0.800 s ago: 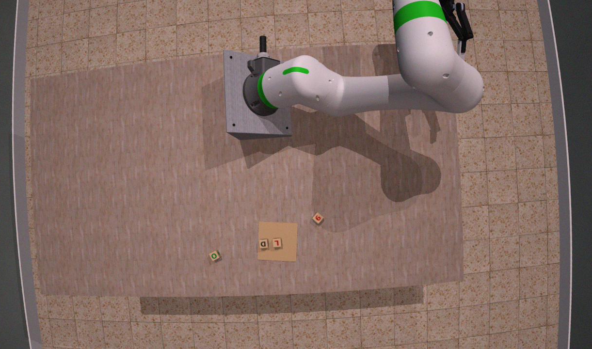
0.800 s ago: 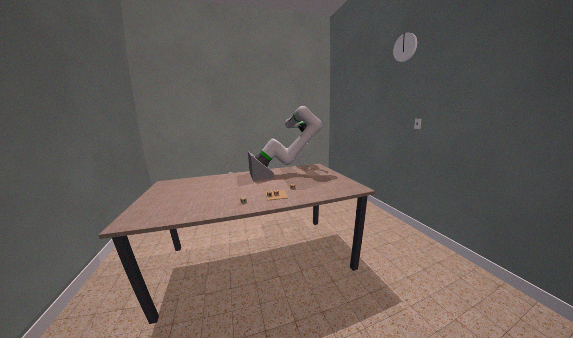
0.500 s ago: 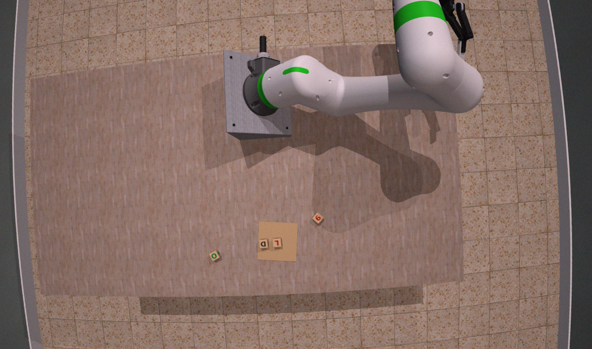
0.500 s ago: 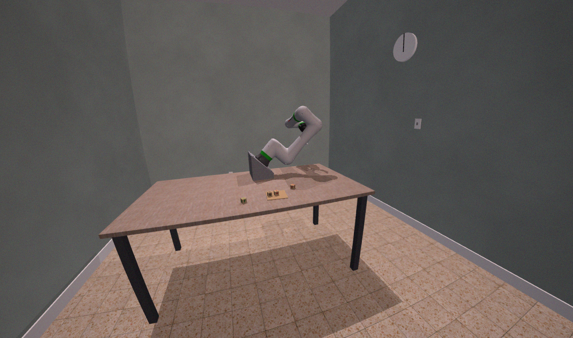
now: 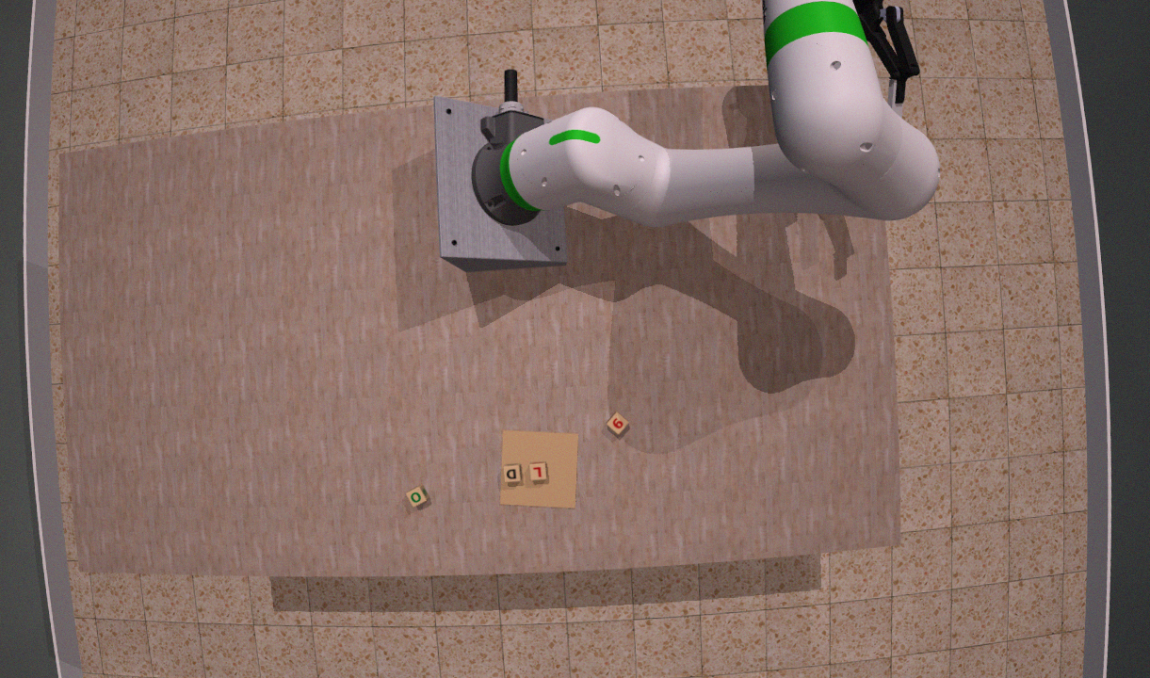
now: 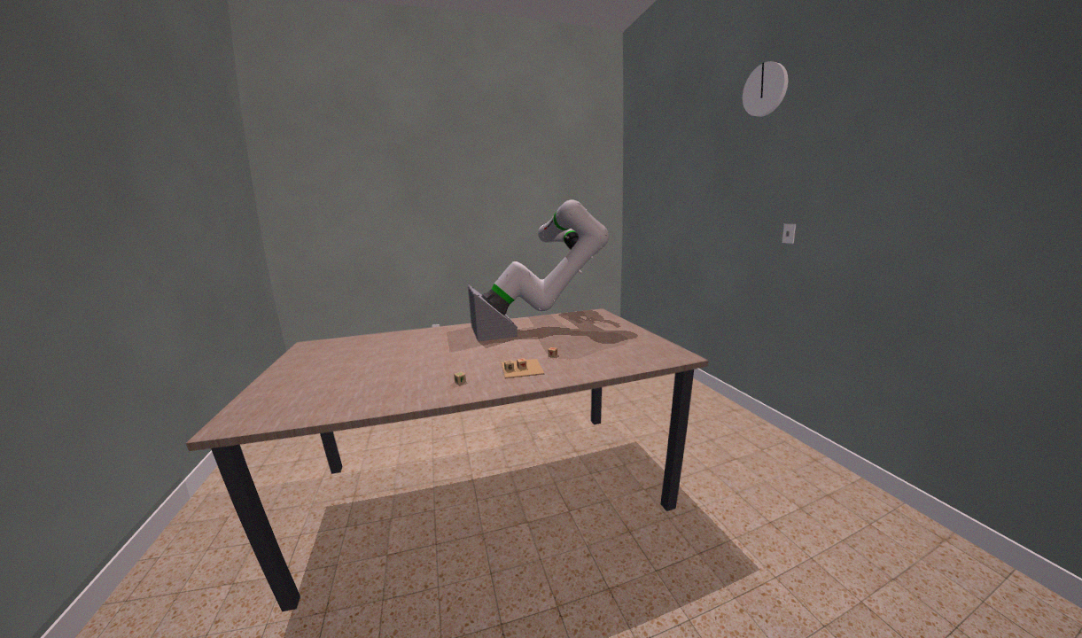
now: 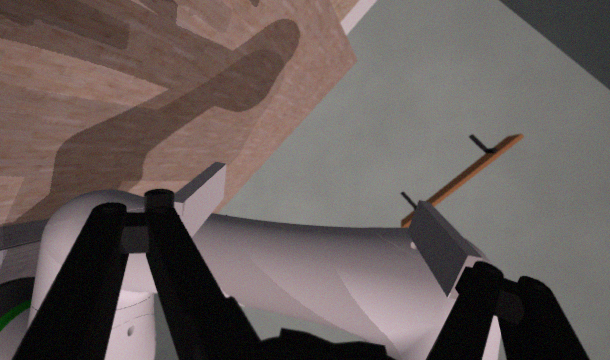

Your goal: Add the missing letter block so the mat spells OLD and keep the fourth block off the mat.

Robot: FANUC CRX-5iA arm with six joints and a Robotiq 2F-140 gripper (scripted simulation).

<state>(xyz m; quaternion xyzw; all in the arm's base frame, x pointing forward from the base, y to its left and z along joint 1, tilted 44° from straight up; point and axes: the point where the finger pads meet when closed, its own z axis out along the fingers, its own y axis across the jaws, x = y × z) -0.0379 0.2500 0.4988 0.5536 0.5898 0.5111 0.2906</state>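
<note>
Wooden cube blocks point(image 5: 525, 473) rest on a flat tan mat point(image 5: 558, 451); the black gripper point(image 7: 315, 225) gapes wide, holding nothing.

The top view looks straight down from high above the table point(image 5: 224, 337), wide enough to take in the whole tabletop, the tiled floor around it and the arm's base plate point(image 5: 469, 210). The exterior view stands well back in the room at about head height, facing the table's long front edge point(image 6: 449, 408) with the arm point(image 6: 544, 277) on the far side. The wrist view sits close behind the gripper point(image 7: 315, 240), looking past its 2 spread fingers at the arm's own link, a tilted slice of tabletop and the wall. Top and exterior views share the full table, the mat point(image 5: 541, 470) and 4 blocks.
</note>
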